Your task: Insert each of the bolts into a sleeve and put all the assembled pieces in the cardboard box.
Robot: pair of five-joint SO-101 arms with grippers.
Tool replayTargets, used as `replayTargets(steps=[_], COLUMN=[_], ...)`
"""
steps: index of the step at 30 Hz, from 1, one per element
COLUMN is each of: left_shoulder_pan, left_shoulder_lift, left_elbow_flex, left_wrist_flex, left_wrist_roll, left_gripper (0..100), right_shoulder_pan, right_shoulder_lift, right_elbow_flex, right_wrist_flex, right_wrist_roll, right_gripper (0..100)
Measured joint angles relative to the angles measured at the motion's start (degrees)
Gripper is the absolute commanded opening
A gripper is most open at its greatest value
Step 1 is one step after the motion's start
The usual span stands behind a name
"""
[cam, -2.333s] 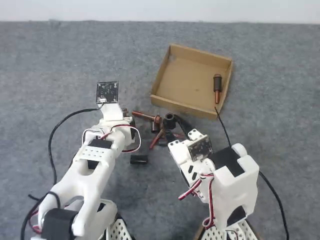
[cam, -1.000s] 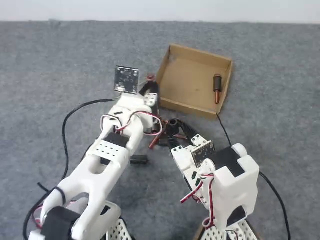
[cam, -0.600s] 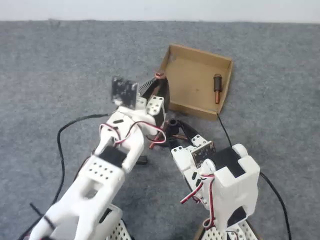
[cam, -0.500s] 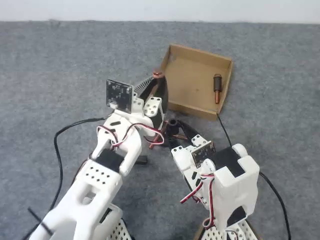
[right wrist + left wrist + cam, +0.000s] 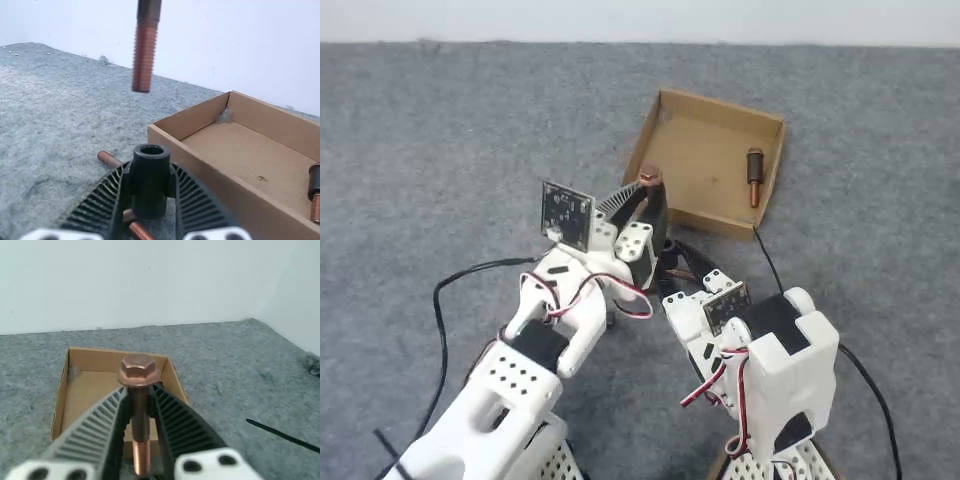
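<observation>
My left gripper [image 5: 646, 200] is shut on a copper bolt [image 5: 647, 184], held upright with its hex head [image 5: 138, 371] on top, just in front of the cardboard box [image 5: 692, 160]. My right gripper [image 5: 150, 172] is shut on a black sleeve [image 5: 150, 180], standing upright with its bore facing up. The bolt's threaded tip [image 5: 144, 55] hangs above the sleeve, a little to one side and not touching it. From above, the sleeve [image 5: 667, 246] sits close under the left gripper. One assembled piece [image 5: 755, 177] lies in the box by its right wall.
Loose copper bolts [image 5: 108, 159] lie on the grey carpet beside and under the right gripper. A black sleeve [image 5: 608, 319] lies on the carpet, partly hidden under the left arm. A black cable [image 5: 768, 262] runs past the box's front corner.
The left arm lifted the bolt off the carpet, swung it up toward the box, then drew back so the bolt stands upright over the sleeve. The right arm barely moved.
</observation>
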Motion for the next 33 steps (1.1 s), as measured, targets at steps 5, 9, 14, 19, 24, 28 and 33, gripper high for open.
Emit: replayTargets(steps=[5,9,14,19,24,28,33], left_shoulder_pan=[0.5,0.5,0.5,0.5,0.6,1.5,1.6], left_shoulder_lift=[-0.7,-0.6,3.3,6.3,6.3,6.3,6.3], left_elbow_flex=[0.9,0.9,1.7,1.8,1.7,1.7,3.6], left_wrist_flex=[0.0,-0.7,-7.1,-8.7,-8.7,-8.7,-8.7], left_wrist_roll=[0.2,0.2,0.2,0.2,0.2,0.0,0.2], left_gripper=[1,1,1,1,1,1,1], right_shoulder_pan=[0.0,0.0,0.0,0.0,0.0,0.0,0.0], right_shoulder_lift=[0.0,0.0,0.0,0.0,0.0,0.0,0.0], right_elbow_flex=[0.0,0.0,0.0,0.0,0.0,0.0,0.0], right_wrist_flex=[0.0,0.0,0.0,0.0,0.0,-1.1,-1.3], right_wrist_roll=[0.0,0.0,0.0,0.0,0.0,0.0,0.0], right_gripper=[0.6,0.6,0.6,0.6,0.6,0.6,0.6])
